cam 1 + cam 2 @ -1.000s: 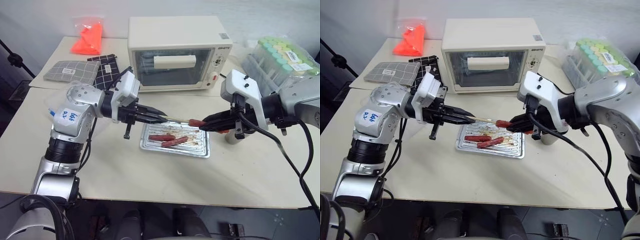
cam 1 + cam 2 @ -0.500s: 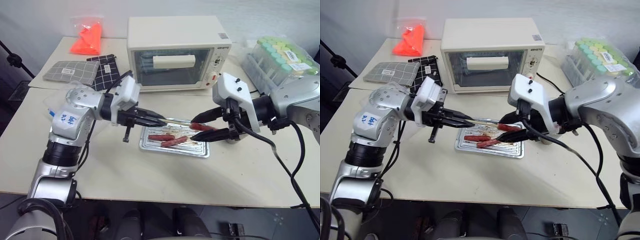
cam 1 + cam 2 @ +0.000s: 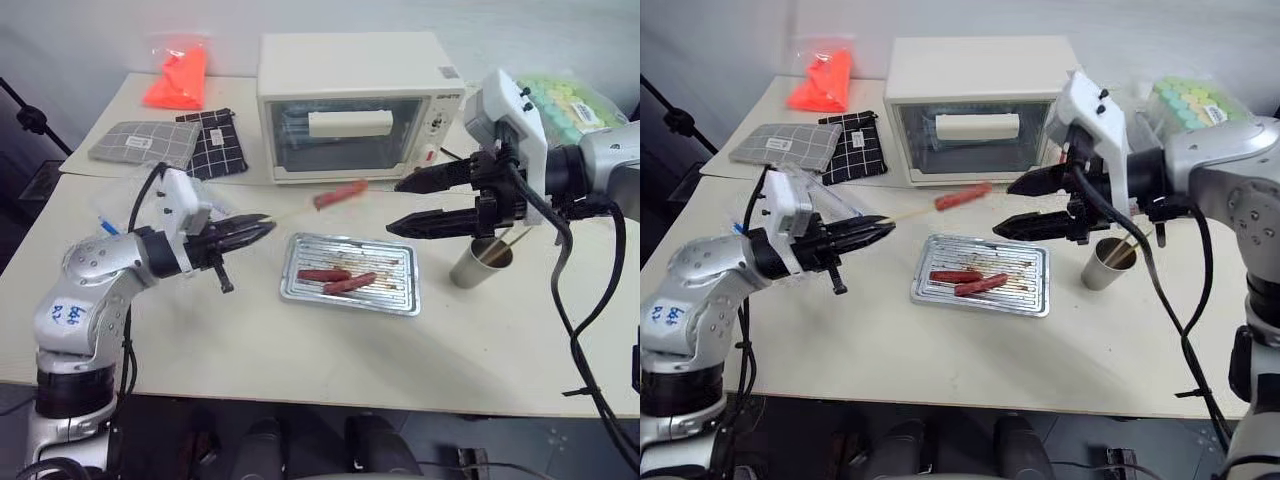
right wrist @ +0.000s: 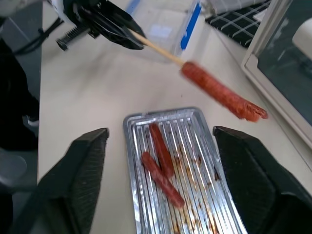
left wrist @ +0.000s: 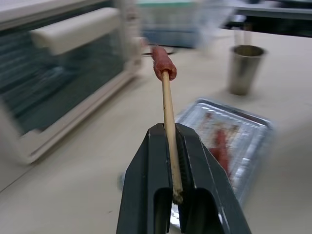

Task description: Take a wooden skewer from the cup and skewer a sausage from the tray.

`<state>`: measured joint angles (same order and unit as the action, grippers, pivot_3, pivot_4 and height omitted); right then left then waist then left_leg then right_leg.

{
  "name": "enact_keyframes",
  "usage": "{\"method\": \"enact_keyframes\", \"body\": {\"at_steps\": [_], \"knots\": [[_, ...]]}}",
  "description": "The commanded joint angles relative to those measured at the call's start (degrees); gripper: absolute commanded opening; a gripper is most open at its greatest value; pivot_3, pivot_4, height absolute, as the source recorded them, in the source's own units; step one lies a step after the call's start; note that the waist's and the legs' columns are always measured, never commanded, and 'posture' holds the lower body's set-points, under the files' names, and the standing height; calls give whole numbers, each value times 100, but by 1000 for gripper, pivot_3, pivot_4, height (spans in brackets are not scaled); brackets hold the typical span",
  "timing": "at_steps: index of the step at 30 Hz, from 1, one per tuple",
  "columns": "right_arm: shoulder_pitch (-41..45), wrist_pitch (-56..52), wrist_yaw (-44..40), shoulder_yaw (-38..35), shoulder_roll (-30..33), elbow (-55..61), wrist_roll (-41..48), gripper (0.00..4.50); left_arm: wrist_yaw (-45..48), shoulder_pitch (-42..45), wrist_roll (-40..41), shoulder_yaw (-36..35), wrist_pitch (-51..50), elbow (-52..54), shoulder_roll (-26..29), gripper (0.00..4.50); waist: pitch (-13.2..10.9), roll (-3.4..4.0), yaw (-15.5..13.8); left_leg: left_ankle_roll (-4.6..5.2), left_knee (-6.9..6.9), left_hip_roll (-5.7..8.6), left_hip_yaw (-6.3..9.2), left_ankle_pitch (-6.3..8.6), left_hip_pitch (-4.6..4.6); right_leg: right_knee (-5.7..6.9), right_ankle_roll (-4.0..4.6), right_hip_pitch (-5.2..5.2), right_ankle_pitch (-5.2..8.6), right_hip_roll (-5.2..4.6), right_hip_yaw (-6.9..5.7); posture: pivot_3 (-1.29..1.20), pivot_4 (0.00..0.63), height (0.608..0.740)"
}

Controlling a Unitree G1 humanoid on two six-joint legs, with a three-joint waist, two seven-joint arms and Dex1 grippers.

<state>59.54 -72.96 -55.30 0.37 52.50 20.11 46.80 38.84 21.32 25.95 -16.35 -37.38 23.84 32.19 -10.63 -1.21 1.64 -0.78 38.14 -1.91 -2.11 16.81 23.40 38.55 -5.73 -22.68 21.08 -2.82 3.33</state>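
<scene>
**Sausage on the stick, off the tray**

The sausage (image 3: 340, 194) sits speared on the skewer (image 5: 168, 117), in the air before the oven (image 3: 355, 100); left gripper (image 3: 258, 229) clenches the stick; right gripper (image 3: 405, 205) gapes empty above the tray (image 3: 399, 293); the cup (image 3: 480, 264) stands beside it.

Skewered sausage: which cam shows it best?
Right wrist view: the sausage lies side-on, full length, on the wooden skewer, above the tray. The left wrist view sees it end-on and foreshortened beyond the left claw. The eye views show it small before the oven.
</scene>
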Motion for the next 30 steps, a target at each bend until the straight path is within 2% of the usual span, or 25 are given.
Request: {"method": "enact_keyframes", "body": {"at_steps": [1,3,7,14,19,27,30], "knots": [[180,-74,344,-420,-165,108,197,4483,-1626,-225,-273,-749,-434,566,-476,0,0,0,2,0,1,0,1,0,1,0,0,0,0,1,-2,0,150,740],[204,-98,466,-494,-261,118,270,4483,-2414,-335,-455,-1001,-661,806,-837,0,1,-3,1,1,-1,2,-1,1,0,1,0,0,0,-1,-1,0,150,740],[176,-39,578,-488,-326,160,331,4483,-3481,-443,-873,-1046,-902,1155,-1306,0,2,-5,-7,1,-1,3,-1,1,1,-2,-1,0,0,2,-2,0,150,740],[132,26,660,-421,-336,191,351,4483,-4466,-359,-1320,-871,-1162,1156,-1771,0,2,-6,-10,1,-1,5,-2,1,1,-4,-1,0,-1,3,-2,0,150,740],[101,5,694,-426,-310,261,395,4483,-4687,-700,-1656,-564,-1054,1502,-1853,0,2,-7,8,-1,-3,3,-3,1,0,-14,-1,0,-1,8,0,0,150,740],[-33,-55,757,-479,-236,373,490,4483,-4785,-1328,-2226,-457,-430,1702,-1721,0,2,-7,-9,-2,-8,1,-7,2,-1,-44,-1,3,-1,7,2,0,150,740],[-58,-100,773,-511,-207,416,558,4483,-4810,-1466,-2307,-441,-320,1686,-1855,0,2,-7,-10,-1,-9,2,-7,2,0,-48,-1,4,-1,6,1,0,150,740]]}}
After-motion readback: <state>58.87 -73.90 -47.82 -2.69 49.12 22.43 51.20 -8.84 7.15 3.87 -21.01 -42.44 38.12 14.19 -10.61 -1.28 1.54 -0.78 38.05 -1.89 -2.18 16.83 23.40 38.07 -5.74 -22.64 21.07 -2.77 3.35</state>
